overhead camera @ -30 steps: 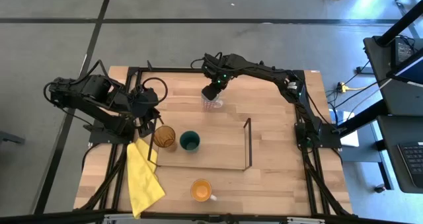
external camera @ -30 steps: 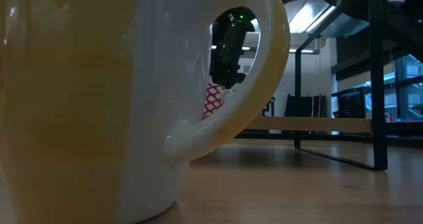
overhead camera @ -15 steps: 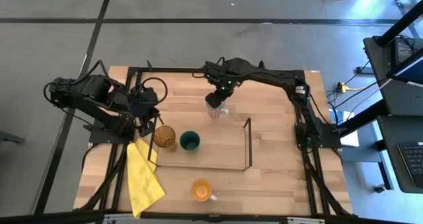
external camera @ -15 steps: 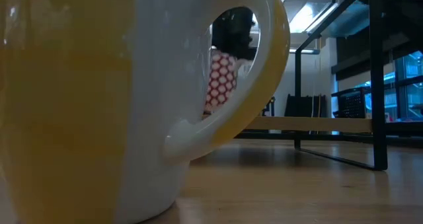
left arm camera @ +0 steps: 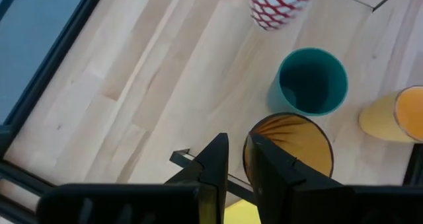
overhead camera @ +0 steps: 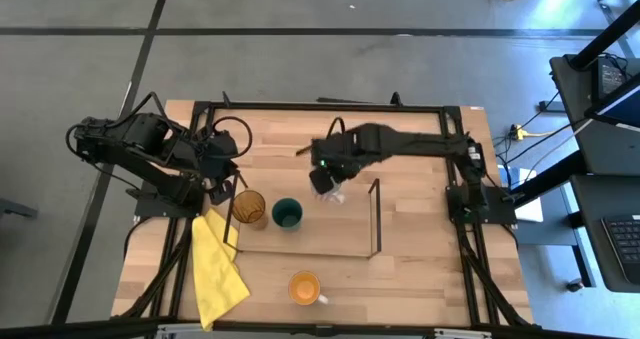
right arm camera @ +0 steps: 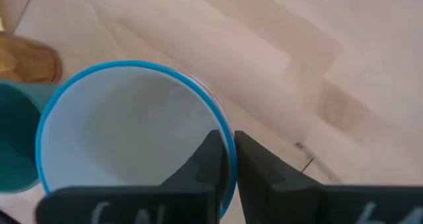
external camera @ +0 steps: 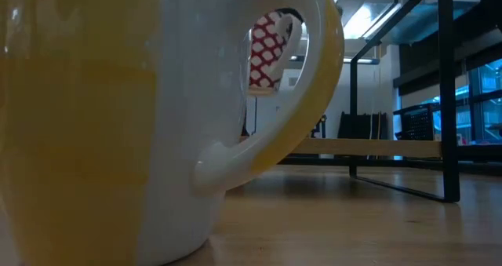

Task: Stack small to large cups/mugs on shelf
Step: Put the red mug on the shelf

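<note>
I see open board on the shelf (overhead camera: pixel 330 234) between the green cup (overhead camera: pixel 287 214) and the right wire frame (overhead camera: pixel 377 217); the amber tumbler (overhead camera: pixel 249 208) blocks the left end.
</note>
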